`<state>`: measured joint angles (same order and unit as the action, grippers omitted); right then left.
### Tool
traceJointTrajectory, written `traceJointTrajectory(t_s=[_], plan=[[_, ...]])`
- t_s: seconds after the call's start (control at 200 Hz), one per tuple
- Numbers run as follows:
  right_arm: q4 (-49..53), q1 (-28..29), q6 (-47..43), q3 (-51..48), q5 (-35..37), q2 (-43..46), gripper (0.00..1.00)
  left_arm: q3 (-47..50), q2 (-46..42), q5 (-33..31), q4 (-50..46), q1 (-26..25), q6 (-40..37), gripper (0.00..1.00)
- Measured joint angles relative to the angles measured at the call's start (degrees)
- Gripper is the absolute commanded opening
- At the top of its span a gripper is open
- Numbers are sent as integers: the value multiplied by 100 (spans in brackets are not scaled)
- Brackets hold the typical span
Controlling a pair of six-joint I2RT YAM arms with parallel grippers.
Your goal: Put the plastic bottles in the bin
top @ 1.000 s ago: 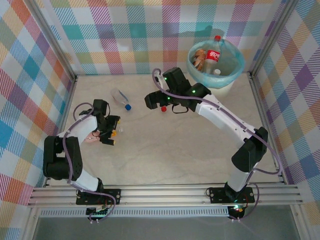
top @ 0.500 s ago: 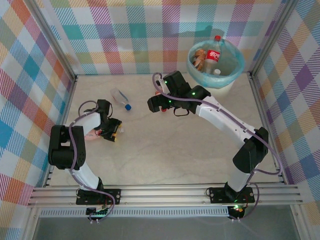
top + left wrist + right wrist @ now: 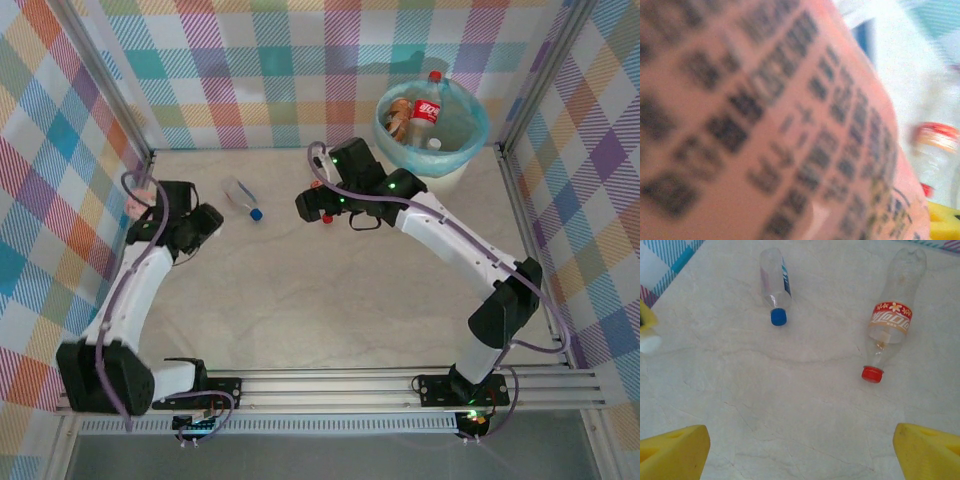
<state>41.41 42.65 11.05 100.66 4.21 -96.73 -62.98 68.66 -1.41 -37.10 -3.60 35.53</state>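
Left gripper [image 3: 142, 207], at the left edge of the frame, clamps a pink packet [image 3: 765, 125]. Right gripper [image 3: 800, 450], spread wide, hangs over the counter [image 3: 805, 390] near a blue-capped bottle [image 3: 775, 287] and a red-capped bottle [image 3: 890, 322], which lie apart. Bin [image 3: 478, 135]: upper right, holding bottles.

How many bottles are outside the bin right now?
2: blue-capped bottle and red-capped bottle lie apart on the table, before the right gripper; pink packet sits in the left gripper. More may be hidden.
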Motion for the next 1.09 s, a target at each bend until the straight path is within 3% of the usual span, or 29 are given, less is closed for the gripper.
traceJointTrajectory(t_s=[0.085, 0.19, 0.335, 0.46, 0.62, 0.815, 1.095], plan=[[-17, -59, -4, 0, -125, 195, 95, -101, -579, 450, 225, -138, -894, 55], [-190, -153, -2, 0, -522, 522, 95, -350, -931, 1451, 251, -457, -2039, 56], [-855, -450, 48, -157, -1681, 1084, 97, -855, -925, 2914, -131, -1252, -3491, 56], [-1545, -664, 157, -367, -2868, 1475, 100, -1064, -927, 3947, -339, -1786, -4234, 56], [-2006, -673, 221, -398, -3932, 1580, 100, -1237, -879, 4951, -385, -2044, -4806, 54], [-2260, -671, 570, -402, -4754, 1580, 99, -1668, -621, 5554, -791, -2315, -5471, 54], [-2354, -669, 1130, -186, -5364, 1316, 100, -1862, -304, 5646, -1403, -2651, -6074, 55]])
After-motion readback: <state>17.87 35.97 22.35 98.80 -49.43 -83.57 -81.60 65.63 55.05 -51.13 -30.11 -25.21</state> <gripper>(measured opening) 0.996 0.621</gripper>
